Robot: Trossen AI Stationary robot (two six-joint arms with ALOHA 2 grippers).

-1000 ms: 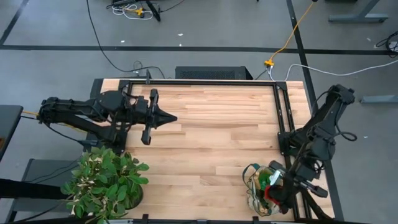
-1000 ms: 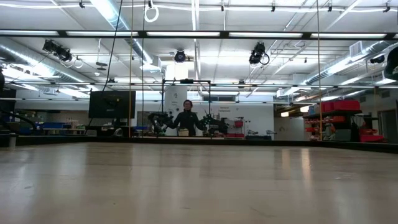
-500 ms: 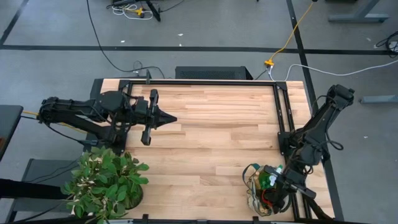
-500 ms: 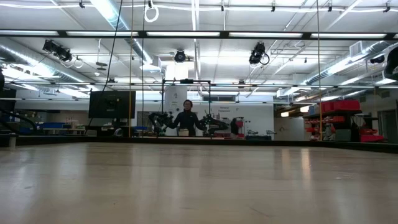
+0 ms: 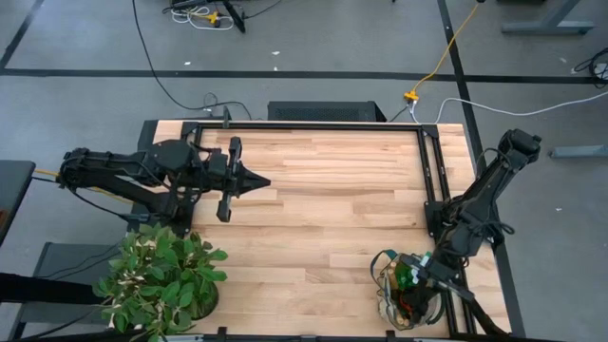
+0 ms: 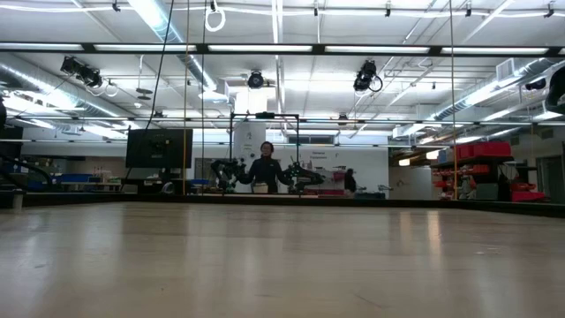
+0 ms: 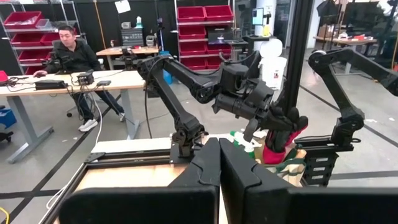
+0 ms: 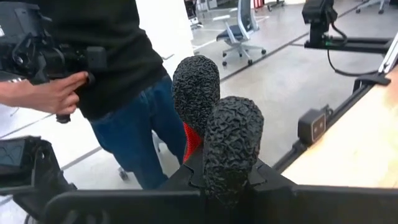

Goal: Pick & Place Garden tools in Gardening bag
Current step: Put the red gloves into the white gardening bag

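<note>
1. Red fabric showed between the closed fingers of the right gripper (image 5: 414,302), which hung over the gardening bag (image 5: 399,288) at about five o'clock on the table (image 5: 323,209); judged from the right wrist view, where a red strip (image 8: 190,138) sat pinched between the two rough pads (image 8: 233,146), this was a red glove (image 7: 278,146).
2. Compared with a second before, the right arm had swung its forearm inward and drawn the gripper slightly toward the bag's mouth; half a second before it was already nearly in this pose, so the move had almost finished.
3. My reading: the glove was being carried to the bag, or lowered into it, with release yet to come. Whether the glove already touched the bag's contents could not be told.
4. Left gripper (image 5: 258,180): shut on nothing, parked over bare wood at about ten o'clock, unchanged across the second.
5. Count, high view: two arms; one bag; one potted plant (image 5: 161,280) at seven o'clock, not part of the job.
6. Count of tools: none lay loose on the tabletop. Inside the bag a green-and-white item (image 5: 407,276) showed, plus the one red glove in the grip; anything deeper was hidden.
7. That suggested the task was close to its end.
8. People: one seated at a desk in the left wrist view (image 7: 74,59), one standing close in the right wrist view (image 8: 106,68), small figures far off in the low view.
</note>
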